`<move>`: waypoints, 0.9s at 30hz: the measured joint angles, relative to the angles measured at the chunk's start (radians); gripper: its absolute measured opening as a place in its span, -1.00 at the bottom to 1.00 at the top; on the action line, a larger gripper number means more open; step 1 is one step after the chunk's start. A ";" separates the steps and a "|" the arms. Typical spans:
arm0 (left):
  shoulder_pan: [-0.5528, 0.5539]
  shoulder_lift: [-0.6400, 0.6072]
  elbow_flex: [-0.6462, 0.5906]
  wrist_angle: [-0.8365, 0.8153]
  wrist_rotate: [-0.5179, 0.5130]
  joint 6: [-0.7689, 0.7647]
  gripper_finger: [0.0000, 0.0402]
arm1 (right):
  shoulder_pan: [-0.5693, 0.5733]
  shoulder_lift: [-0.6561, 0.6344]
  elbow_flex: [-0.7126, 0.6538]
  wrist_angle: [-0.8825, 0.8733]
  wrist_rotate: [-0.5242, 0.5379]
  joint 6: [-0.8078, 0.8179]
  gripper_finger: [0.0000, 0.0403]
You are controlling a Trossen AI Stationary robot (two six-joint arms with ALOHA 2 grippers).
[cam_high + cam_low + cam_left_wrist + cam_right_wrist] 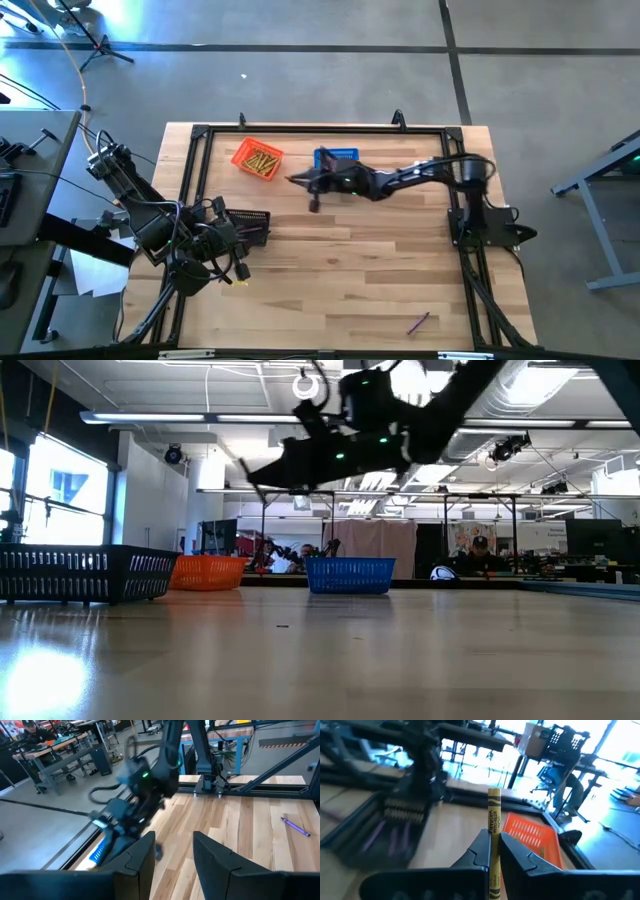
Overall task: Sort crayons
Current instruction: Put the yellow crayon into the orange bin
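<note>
A purple crayon [418, 322] lies alone on the wooden table [340, 280] near the front edge, right of centre. At the left side, the left gripper [172, 862] is held high by the black mesh basket [247, 226], its fingers parted with nothing between them. Farther back, mid-table, the right gripper [493, 851] hangs above the wood, clamped on an upright yellow crayon [493, 827]. Beyond it the blue basket [337, 157] and, to its left, the orange basket [257, 160] holding yellow crayons stand by the far rail
</note>
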 joint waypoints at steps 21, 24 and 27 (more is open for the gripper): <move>0.000 0.000 0.000 0.000 0.000 -0.001 -0.42 | -0.097 0.482 0.674 -0.093 0.008 0.064 -0.95; 0.000 0.000 0.000 0.000 0.000 -0.001 -0.42 | -0.109 0.508 0.722 -0.130 0.009 0.114 -0.95; 0.000 0.000 0.000 0.000 -0.001 -0.001 -0.42 | -0.122 0.515 0.747 -0.136 0.008 0.132 -0.95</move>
